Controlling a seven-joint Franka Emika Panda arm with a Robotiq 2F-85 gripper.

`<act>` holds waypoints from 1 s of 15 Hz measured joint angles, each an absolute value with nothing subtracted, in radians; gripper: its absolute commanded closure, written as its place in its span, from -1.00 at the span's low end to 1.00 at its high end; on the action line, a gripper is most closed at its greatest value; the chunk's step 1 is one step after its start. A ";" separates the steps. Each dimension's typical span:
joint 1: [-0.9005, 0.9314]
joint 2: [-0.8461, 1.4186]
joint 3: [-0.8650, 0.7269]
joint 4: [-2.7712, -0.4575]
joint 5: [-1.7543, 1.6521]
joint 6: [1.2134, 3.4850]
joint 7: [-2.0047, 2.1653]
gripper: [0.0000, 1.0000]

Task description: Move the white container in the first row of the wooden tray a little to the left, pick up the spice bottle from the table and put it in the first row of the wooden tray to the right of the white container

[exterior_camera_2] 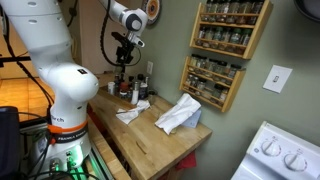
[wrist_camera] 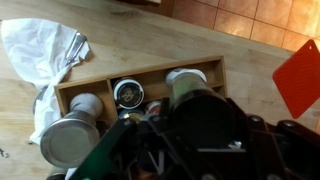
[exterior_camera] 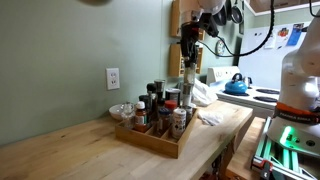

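The wooden tray [exterior_camera: 150, 141] stands on the butcher-block counter and holds several small bottles; it also shows in the wrist view [wrist_camera: 140, 73]. My gripper [exterior_camera: 188, 62] hangs over the tray's end away from the white cloth. It is shut on a spice bottle [exterior_camera: 187, 86] with a pale green body, held upright just above the tray. In the wrist view the bottle [wrist_camera: 186, 84] and my gripper [wrist_camera: 190, 105] fill the lower middle and hide part of the tray. A pale whitish-grey jar, the white container [wrist_camera: 68, 141], stands in the tray to the left of the bottle.
A crumpled white cloth [exterior_camera: 210, 116] lies on the counter beside the tray. A small bowl [exterior_camera: 121, 110] sits behind the tray near the wall. A wall spice rack [exterior_camera_2: 222, 50] hangs above the counter. A stove with a blue kettle [exterior_camera: 236, 86] stands past the counter's end.
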State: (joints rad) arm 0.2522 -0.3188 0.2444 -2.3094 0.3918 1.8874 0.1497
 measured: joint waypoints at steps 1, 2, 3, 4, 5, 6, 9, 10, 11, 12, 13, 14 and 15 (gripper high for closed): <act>0.255 -0.309 0.253 -2.322 0.394 1.919 0.150 0.42; 0.256 -0.300 0.261 -2.336 0.395 1.952 0.150 0.42; 0.259 -0.291 0.266 -2.349 0.396 1.983 0.150 0.42; 0.261 -0.282 0.270 -2.361 0.397 2.011 0.150 0.42; 0.264 -0.273 0.272 -2.371 0.397 2.035 0.150 0.42; 0.265 -0.266 0.276 -2.381 0.397 2.059 0.151 0.42; 0.269 -0.250 0.286 -2.406 0.396 2.108 0.152 0.42; 0.271 -0.246 0.290 -2.414 0.394 2.122 0.153 0.42; 0.274 -0.241 0.294 -2.421 0.393 2.136 0.155 0.42; 0.276 -0.238 0.299 -2.427 0.390 2.148 0.158 0.42; 0.276 -0.236 0.304 -2.435 0.387 2.165 0.162 0.42; 0.276 -0.233 0.308 -2.442 0.382 2.181 0.169 0.42; 0.276 -0.231 0.312 -2.447 0.375 2.195 0.176 0.42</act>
